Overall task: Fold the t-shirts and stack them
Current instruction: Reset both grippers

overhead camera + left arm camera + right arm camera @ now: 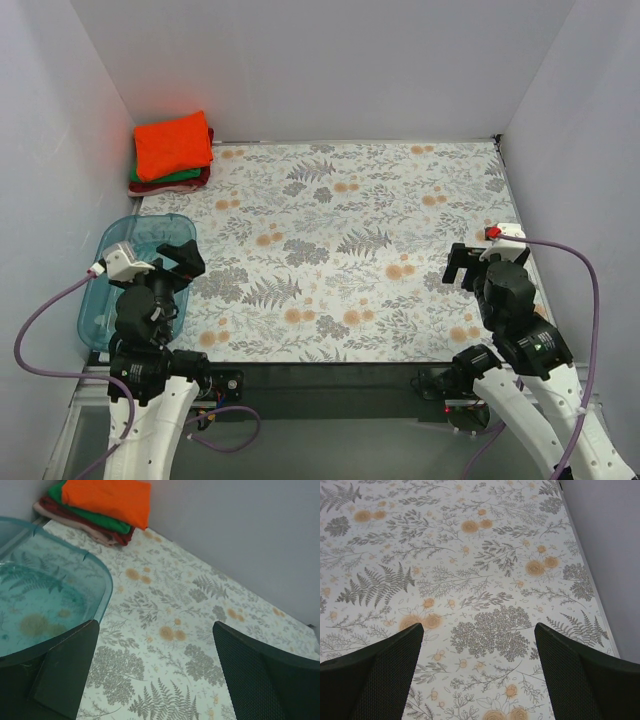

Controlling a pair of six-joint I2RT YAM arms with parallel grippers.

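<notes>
**Four shirts stacked, both jaws empty**

Both pairs of jaws stand wide apart and hold nothing. We see only flowered tabletop (350, 200) between the right jaws. Between the left jaws there is tabletop too, with the rim of the clear blue plastic tub (115, 290) just beside their left finger.

The t-shirts lie well ahead of the left jaws and off to their left, in the far corner against the walls. The orange-red t-shirt (174, 145) sits folded on top. The green t-shirt (160, 177), the dark red t-shirt (170, 188) and the dull pink t-shirt show only as edges under it. From the right jaws the pile is far off across the tabletop.

We judge the stack is tucked into the corner to leave the middle free for folding. With no loose shirt in sight, the task looks finished, and the jaws are still moving.
</notes>
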